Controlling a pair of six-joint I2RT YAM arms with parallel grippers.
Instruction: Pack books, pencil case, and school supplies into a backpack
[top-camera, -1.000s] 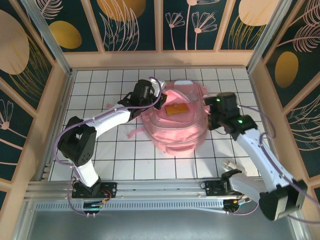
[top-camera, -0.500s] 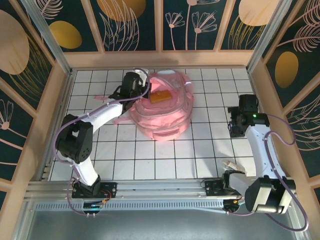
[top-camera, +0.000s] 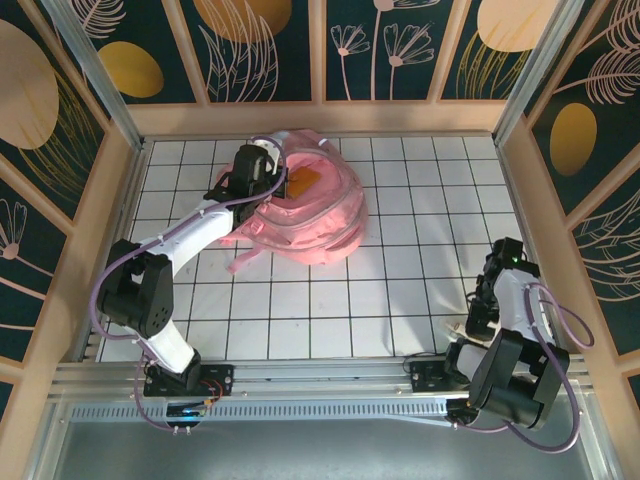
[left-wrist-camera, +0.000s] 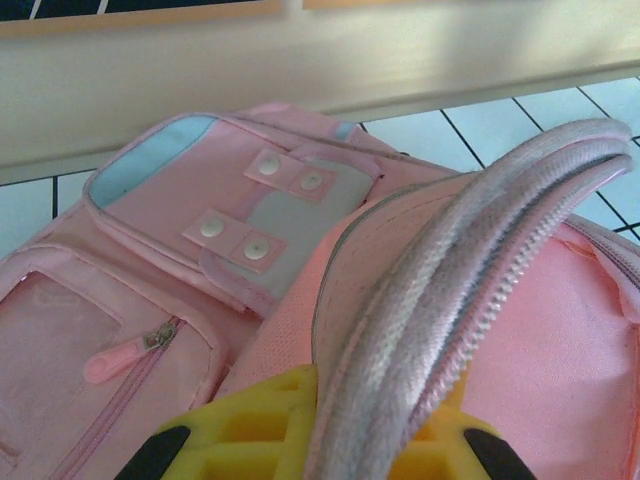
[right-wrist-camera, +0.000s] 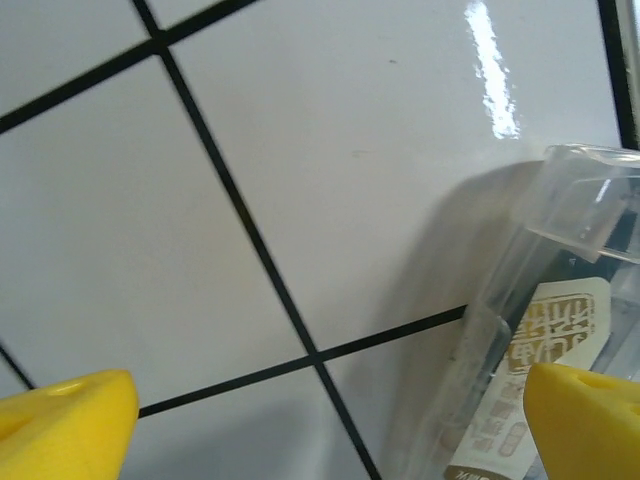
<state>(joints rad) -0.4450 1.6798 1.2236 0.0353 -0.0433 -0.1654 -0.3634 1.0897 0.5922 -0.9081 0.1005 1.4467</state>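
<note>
A: How was the left gripper (left-wrist-camera: 320, 445) set?
B: Clamped on the zipper rim (left-wrist-camera: 470, 290) of the backpack (left-wrist-camera: 150, 300), lying just left of centre. The fabric was judged soft and best gripped there. The right gripper (right-wrist-camera: 325, 410) was spread above the clear packet (right-wrist-camera: 560, 330).

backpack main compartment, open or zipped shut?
Open. From above, the backpack mouth gapes with the orange-yellow block visible inside; the left claw pinches its unzipped zipper edge.

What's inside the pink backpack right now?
An orange-yellow block shows inside the backpack, toward its far side. Anything deeper is covered by the pink fabric, so whatever else it holds can't be told.
</note>
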